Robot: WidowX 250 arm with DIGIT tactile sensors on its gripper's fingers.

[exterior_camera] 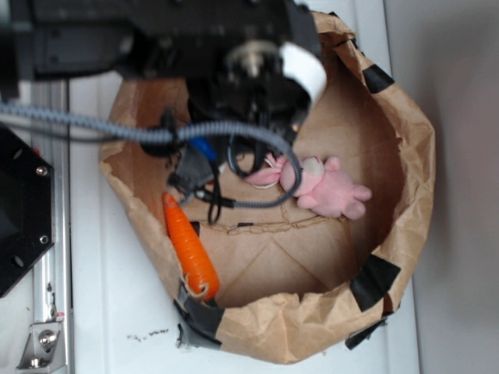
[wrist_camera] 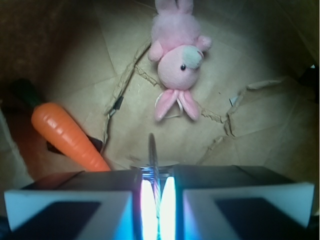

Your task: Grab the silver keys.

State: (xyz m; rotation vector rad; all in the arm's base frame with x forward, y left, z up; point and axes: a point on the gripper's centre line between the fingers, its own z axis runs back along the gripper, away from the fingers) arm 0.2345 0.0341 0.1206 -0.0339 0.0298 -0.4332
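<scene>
Pinched between the gripper's near-closed jaws, a thin silver key stands edge-on; grasp looks made, lifting clear comes next.

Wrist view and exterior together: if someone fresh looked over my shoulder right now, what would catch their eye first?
Probably the pink plush bunny, lying on the creased floor of the brown paper bag, close to the gripper. Next the bright orange carrot, lying left of the gripper against the bag's wall. Then the gripper itself: its jaws are nearly closed on a thin silver blade, seemingly one of the silver keys, standing upright between them.
</scene>
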